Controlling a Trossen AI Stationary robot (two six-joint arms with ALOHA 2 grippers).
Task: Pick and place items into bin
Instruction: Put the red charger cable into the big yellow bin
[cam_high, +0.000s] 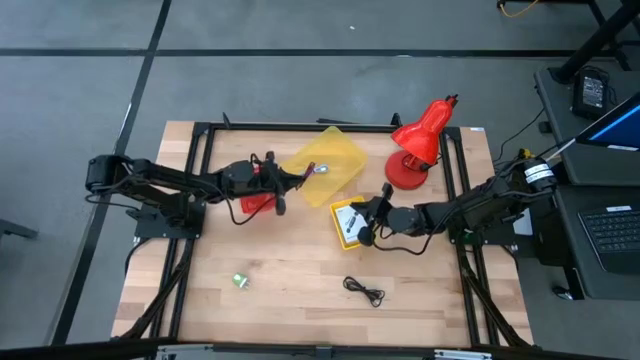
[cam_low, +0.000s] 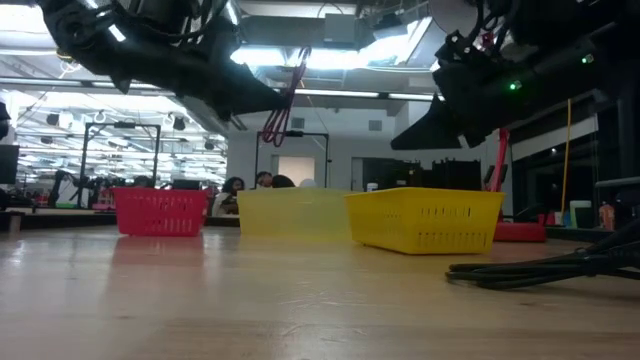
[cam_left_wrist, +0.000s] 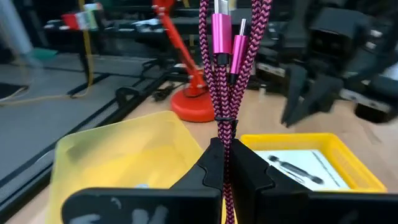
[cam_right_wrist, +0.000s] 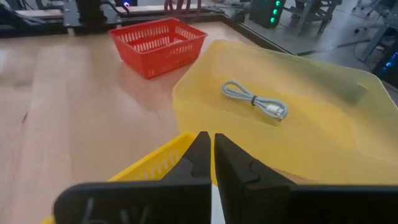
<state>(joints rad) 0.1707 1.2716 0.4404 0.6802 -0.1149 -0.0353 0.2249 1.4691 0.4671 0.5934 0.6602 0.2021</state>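
In the high view, nearest the table's front edge lie one black cord (cam_high: 364, 290) and one small green object (cam_high: 240, 281), both loose on the wood and well apart from either arm.

Farther in, the right gripper (cam_high: 372, 218) hovers over a small yellow basket (cam_high: 343, 227) holding a white card (cam_high: 350, 222). Its fingers are pressed together with nothing between them, as the right wrist view shows.

The left gripper (cam_high: 283, 181) is clamped on the red-pink braided cord (cam_left_wrist: 231, 68). The cord runs upright across the fingertips, with two pink plugs (cam_left_wrist: 222, 37) above them and loops hanging below. This gripper sits just beside the near edge of the yellow bin (cam_high: 323, 167), between it and a red basket (cam_high: 256, 200), so the left arm is the nearer one. The likely next move is a short reach forward over the rim.

One grey cable (cam_right_wrist: 256, 101) already lies coiled in the bin. One red lamp (cam_high: 420, 140) stands beyond.
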